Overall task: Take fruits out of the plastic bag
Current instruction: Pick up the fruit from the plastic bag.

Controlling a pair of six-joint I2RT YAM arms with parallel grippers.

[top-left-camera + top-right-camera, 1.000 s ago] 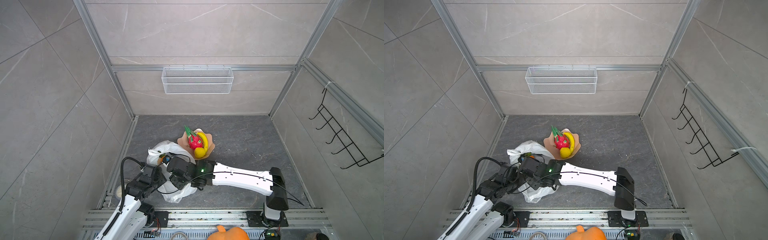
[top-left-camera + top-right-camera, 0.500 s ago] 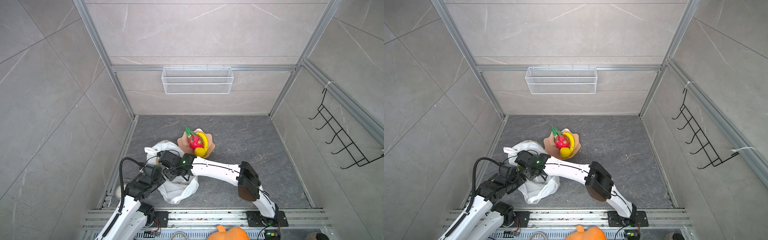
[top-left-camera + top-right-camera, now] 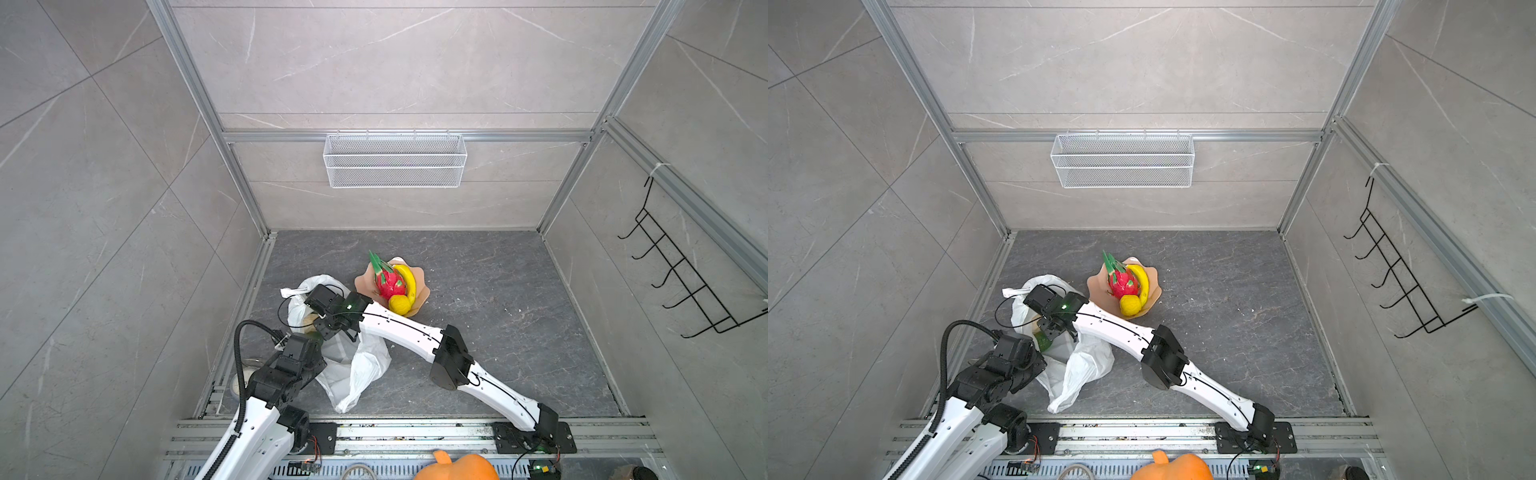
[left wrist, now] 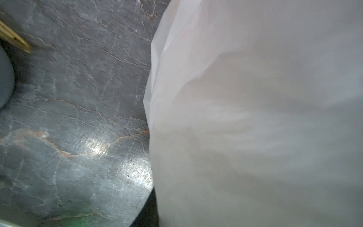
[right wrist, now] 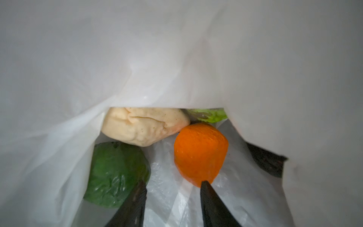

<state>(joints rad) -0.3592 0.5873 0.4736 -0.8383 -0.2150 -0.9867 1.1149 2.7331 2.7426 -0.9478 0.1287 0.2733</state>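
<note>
The dark stone counter [image 3: 478,291] carries the white plastic bag [image 3: 361,370], crumpled at its near left part and open upward in both top views. The right arm [image 3: 399,328] reaches across from the near right and dips its wrist into the bag's mouth. The left arm [image 3: 266,419] stands at the bag's near left edge. In the left wrist view the bag's film [image 4: 255,118] fills most of the picture, pressed close to the camera.

Just beyond the bag sits a peach scalloped bowl [image 3: 362,286]. It holds a dragon fruit [image 3: 390,282], a banana [image 3: 409,280] and a lemon [image 3: 399,304] — these are out of the bag.

Inside the bag, the right wrist view shows the rest. There is a beige fruit [image 5: 143,125], a dark green fruit [image 5: 115,173], an orange [image 5: 200,153], a pale green piece [image 5: 210,115] half under a fold, and a dark piece [image 5: 267,161] at the film's edge. Sagging folds of film hang over them and hide their far sides.

The right jaws stand parted just before the fruits with only bag film in the gap. One tip meets the orange's near edge and the other overlaps the dark green fruit; nothing is gripped. The left jaws are hidden by their own wrist and the bag — whether they pinch the film cannot be told.
</note>
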